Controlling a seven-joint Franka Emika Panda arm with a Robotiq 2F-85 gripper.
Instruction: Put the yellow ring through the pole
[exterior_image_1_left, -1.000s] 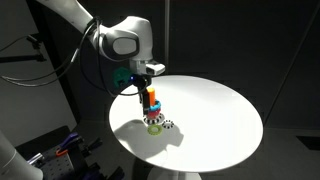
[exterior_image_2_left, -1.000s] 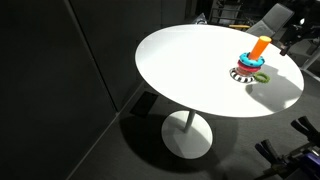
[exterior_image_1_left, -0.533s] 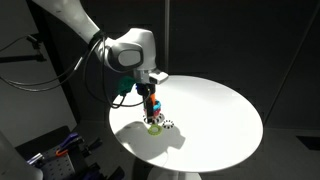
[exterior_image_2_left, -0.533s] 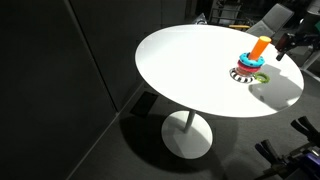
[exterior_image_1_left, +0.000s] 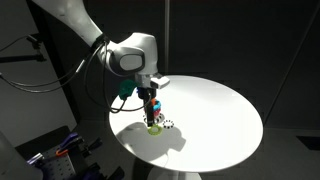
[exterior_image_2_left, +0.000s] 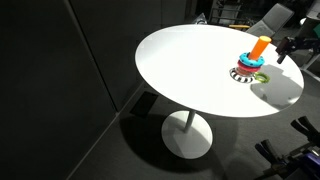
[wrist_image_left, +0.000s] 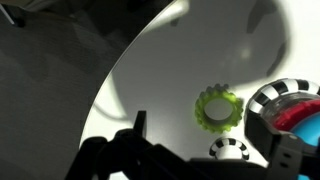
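The yellow ring (wrist_image_left: 218, 108) lies flat on the white round table (wrist_image_left: 150, 80), pale yellow-green with a bumpy rim. It also shows in both exterior views (exterior_image_1_left: 153, 125) (exterior_image_2_left: 261, 77). It lies beside the stacking toy, whose orange-topped pole (exterior_image_2_left: 260, 46) stands upright with red and blue rings around it. In an exterior view the toy (exterior_image_1_left: 154, 104) is partly hidden by my gripper (exterior_image_1_left: 151, 95). My gripper (wrist_image_left: 212, 152) hovers beside the toy, open and empty. Its dark fingers fill the bottom of the wrist view.
A black-and-white speckled ring (wrist_image_left: 230, 150) lies on the table next to the yellow ring and also shows in an exterior view (exterior_image_1_left: 168, 125). The toy's striped base (wrist_image_left: 290, 100) is at the right. The table edge (exterior_image_1_left: 125, 140) is close. Dark panels stand behind the table.
My gripper has moved down and toward the stacking toy, now partly covering it in an exterior view. The rings and toy have not moved.
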